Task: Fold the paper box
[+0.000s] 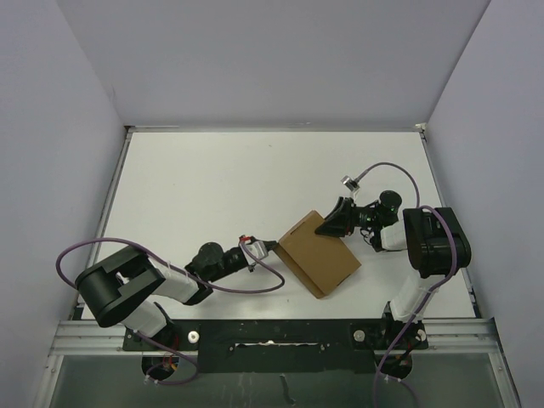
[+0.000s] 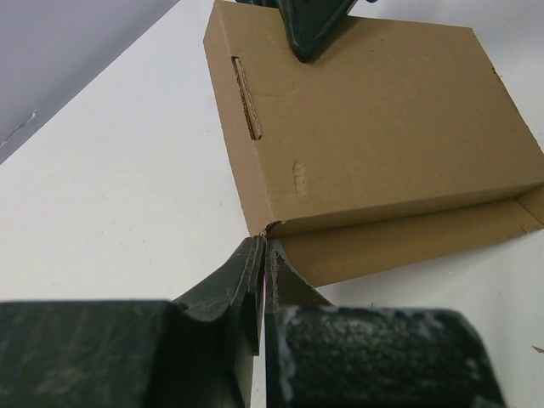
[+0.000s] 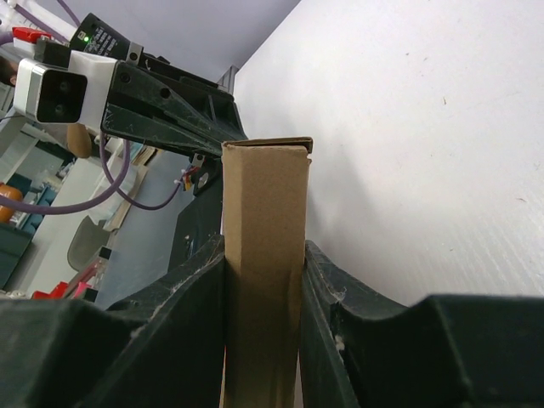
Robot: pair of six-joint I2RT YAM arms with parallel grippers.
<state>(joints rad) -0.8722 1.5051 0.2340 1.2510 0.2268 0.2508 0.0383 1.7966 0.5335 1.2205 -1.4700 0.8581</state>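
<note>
Box (image 1: 319, 252) of plain brown cardboard, thin and rectangular, closed into its flat form and held diagonally above the white table (image 1: 212, 187), right of centre and toward the near edge, between the two arms. In the left wrist view its broad top face (image 2: 374, 127) is turned upward, with a narrow slot (image 2: 246, 98) cut near its left edge and a flap (image 2: 408, 242) lying out along the near long side, clear of the table. The right gripper (image 1: 340, 219) reaches in from the right and is clamped across the box's thickness at its far edge: the right wrist view shows the narrow side of the box (image 3: 263, 255) standing between the two dark fingers (image 3: 183, 297), both pressed against the cardboard, and one of these fingers appears at the top of the left wrist view, resting on the top face. The left gripper (image 1: 270, 246) comes in from the left with its jaws closed together, tips (image 2: 263, 248) at the box's near left corner where the flap begins; whether any cardboard is pinched between them cannot be told. A purple cable (image 1: 85, 246) loops along the left arm. Pale lilac walls (image 1: 51, 127) enclose the table on three sides.
</note>
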